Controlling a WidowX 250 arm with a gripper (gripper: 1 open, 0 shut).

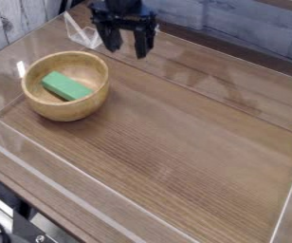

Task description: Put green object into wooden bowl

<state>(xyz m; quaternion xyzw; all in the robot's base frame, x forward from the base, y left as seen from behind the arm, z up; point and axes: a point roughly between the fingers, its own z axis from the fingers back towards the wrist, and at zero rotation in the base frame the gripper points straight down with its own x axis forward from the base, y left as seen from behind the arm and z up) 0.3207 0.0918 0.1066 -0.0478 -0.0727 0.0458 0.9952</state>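
Note:
The green object (67, 86), a small bright green block, lies inside the wooden bowl (65, 107) at the left of the table. The bowl is round, light tan, with thick walls. My gripper (127, 48) hangs behind and to the right of the bowl, near the table's back edge, pointing down. Its two black fingers (113, 41) stand apart with nothing between them. It is not touching the bowl or the block.
A wooden tabletop (187, 142) is fenced by low clear plastic walls (60, 180) on all sides. A grey plank wall (237, 24) rises behind it. Dark equipment shows at the lower left corner (9, 228).

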